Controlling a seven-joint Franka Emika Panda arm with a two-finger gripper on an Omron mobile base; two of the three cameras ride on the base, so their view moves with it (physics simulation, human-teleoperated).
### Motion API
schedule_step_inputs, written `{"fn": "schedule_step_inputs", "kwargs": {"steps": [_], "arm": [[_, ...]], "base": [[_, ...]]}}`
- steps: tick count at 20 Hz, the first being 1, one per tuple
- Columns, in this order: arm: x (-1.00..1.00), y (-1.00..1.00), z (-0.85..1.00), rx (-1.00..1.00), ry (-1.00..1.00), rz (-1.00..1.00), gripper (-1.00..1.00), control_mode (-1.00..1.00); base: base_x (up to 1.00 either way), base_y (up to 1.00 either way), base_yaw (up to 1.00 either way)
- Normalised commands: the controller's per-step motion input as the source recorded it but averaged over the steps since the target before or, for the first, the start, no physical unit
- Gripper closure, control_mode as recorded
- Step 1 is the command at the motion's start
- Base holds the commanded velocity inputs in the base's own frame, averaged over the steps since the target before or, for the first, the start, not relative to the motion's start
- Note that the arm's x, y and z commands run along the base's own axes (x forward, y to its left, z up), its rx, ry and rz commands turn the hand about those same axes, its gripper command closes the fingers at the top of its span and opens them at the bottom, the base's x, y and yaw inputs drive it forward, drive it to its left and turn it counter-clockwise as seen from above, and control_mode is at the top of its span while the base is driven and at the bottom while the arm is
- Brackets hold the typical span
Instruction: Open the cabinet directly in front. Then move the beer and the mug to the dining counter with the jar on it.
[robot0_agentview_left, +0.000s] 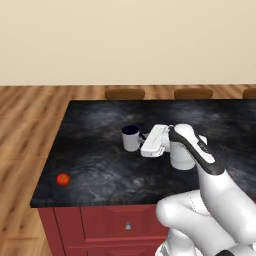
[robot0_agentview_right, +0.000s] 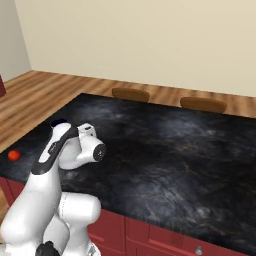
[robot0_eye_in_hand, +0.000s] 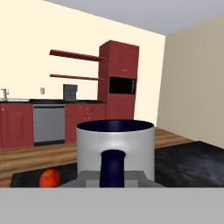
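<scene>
Black marbled dining counter (robot0_agentview_left: 100, 165) under the arm, stools at far edge. L to R: small red fruit (robot0_agentview_left: 63, 179) near front-left corner, well apart from mug (robot0_agentview_left: 130, 138), then claw (robot0_agentview_left: 144, 137) reaching in sideways from the R, clamped on mug's dark handle (robot0_eye_in_hand: 113, 167). Mug upright, base on/just above stone, can't tell which. Step looks like set-down: lower till base sits flat w/o tilt, then open & back off straight along handle
</scene>
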Motion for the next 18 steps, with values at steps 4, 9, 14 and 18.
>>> {"fn": "schedule_step_inputs", "kwargs": {"steps": [4, 9, 14, 18], "arm": [[0.17, 0.33, -0.41, 0.0, 0.02, 0.0, 1.0, -1.0], [0.0, 0.0, -0.59, 0.0, 0.03, 0.0, 1.0, -1.0], [0.0, 0.0, -0.67, -0.05, 0.16, 0.0, 1.0, -1.0], [0.0, 0.0, -0.71, -0.06, 0.21, 0.0, 1.0, -1.0]], "base": [[0.0, 0.0, 0.0], [0.0, 0.0, 0.0], [0.0, 0.0, 0.0], [0.0, 0.0, 0.0]]}}
